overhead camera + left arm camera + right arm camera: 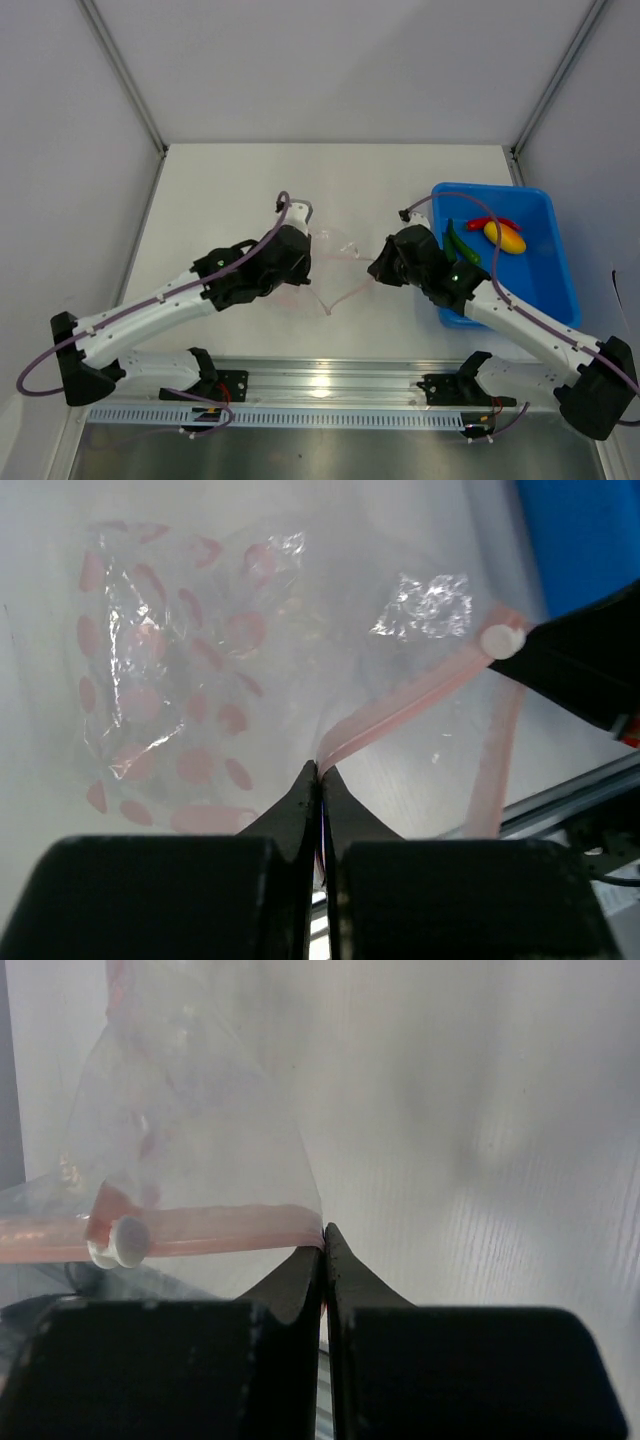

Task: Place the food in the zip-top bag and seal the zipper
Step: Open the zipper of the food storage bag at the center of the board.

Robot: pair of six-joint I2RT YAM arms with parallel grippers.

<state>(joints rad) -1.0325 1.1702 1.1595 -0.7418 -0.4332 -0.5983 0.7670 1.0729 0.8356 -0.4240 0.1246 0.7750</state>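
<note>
A clear, crinkly plastic zip-top bag (pixel 338 248) with pink dots is held up above the white table (pixel 240 180), just left of the blue plastic bin (pixel 540 275), stretched between the two arms. The left gripper (pixel 320 772) has its jaws pressed fully together. They nip the thin pink-red zipper (pixel 400 705) right at the fingertips, and the dotted bag body spreads beyond them, away from the bin. The right gripper (pixel 323 1232), nearest the bin, is likewise clamped tight on the strip's other end, with a small white slider (pixel 122 1240) just along from its tips. The red chili pepper (pixel 492 222), yellow-orange rounded piece (pixel 506 238) and dark green pieces (pixel 460 246) lie inside the bin, apart from the bag.
</note>
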